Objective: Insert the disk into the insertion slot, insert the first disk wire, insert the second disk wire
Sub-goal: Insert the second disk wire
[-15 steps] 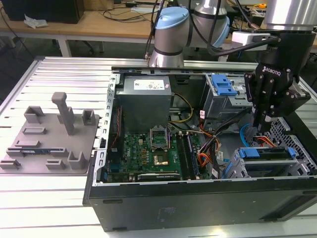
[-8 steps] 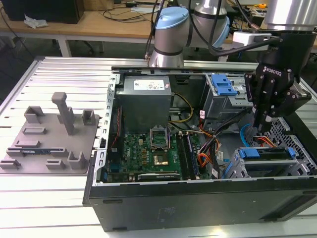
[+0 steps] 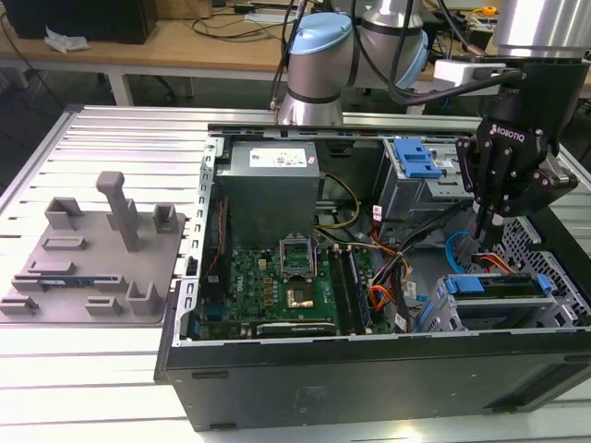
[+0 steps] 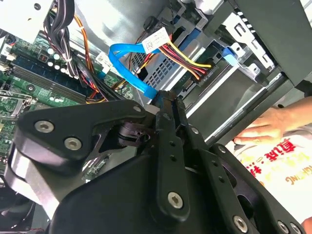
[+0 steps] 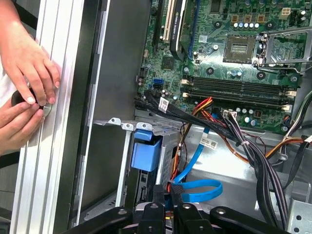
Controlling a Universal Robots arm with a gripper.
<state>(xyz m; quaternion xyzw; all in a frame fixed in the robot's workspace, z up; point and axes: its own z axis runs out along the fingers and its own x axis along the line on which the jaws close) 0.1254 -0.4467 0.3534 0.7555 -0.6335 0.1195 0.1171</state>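
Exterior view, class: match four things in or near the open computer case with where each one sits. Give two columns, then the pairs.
Things:
1 disk
2 second disk wire
3 grey fixture plate
4 blue latch

Places:
A on the table outside the case
B in the end effector's grip
C in the insertion slot
D on the larger cage

Pairs: 1-C, 2-B, 3-A, 4-D

The claw hangs in a narrow gap above the disk, which is seated in the insertion slot. The looped blue cable and the orange-red wires crowd this gap. A person's hands rest on the counter rail beside the case.
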